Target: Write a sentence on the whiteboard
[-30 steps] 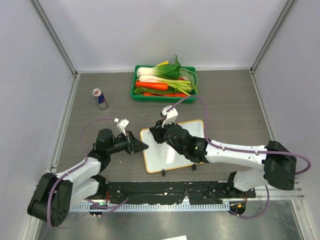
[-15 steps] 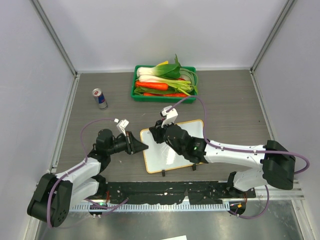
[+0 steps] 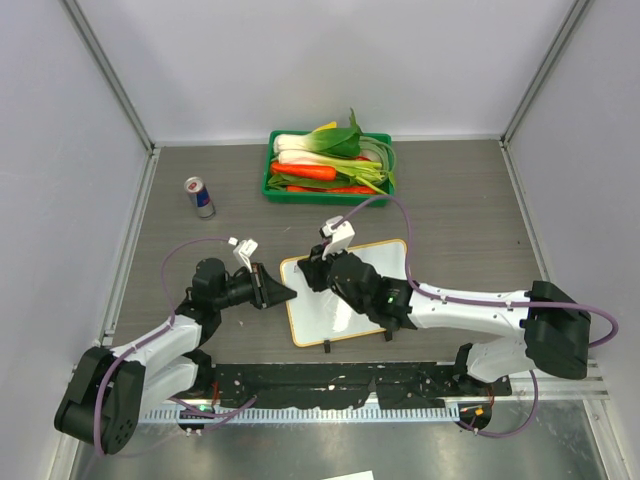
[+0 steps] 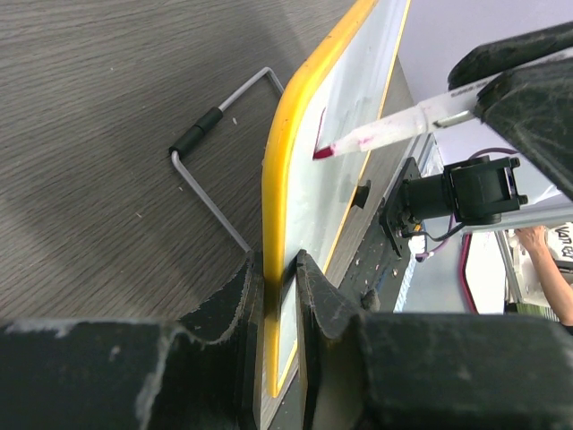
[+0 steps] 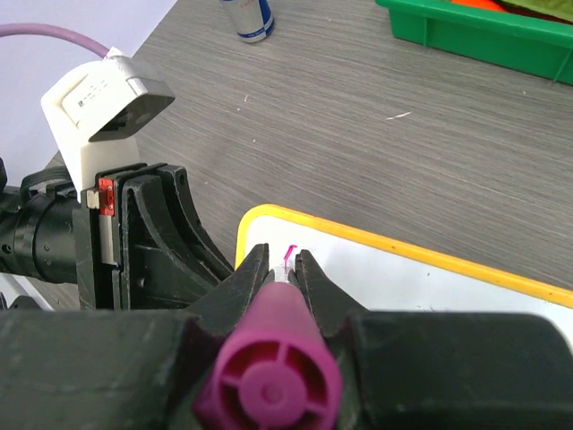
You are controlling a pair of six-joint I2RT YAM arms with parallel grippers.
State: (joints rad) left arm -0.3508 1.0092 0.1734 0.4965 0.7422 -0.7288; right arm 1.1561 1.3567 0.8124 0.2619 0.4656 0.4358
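Top, left-wrist and right-wrist views of a two-arm writing set-up. The whiteboard (image 3: 322,312) lies near the front middle of the grey surface (image 3: 460,210), between the two arms and on the near side of a green tray (image 3: 268,186) of vegetables. A can (image 3: 199,196) stands well apart at the left. The left claw (image 3: 283,293) is closed to a narrow gap on the board's left edge. In its own view the two fingers (image 4: 242,287) pinch the yellow rim of the whiteboard (image 4: 354,125) from both faces, and a bent wire leg (image 4: 215,170) extends from the board's edge over the surface. The right claw (image 3: 312,272) hangs over the board's far-left corner, clamped tight on a purple marker (image 5: 269,367). The marker (image 4: 385,130) points down at the white face with its stained tip touching, or all but touching, it. Beside the tip is a short magenta mark (image 5: 288,254), also seen in the left-wrist view (image 4: 320,134). No legible words can be made out on the visible part of the whiteboard (image 5: 430,282).
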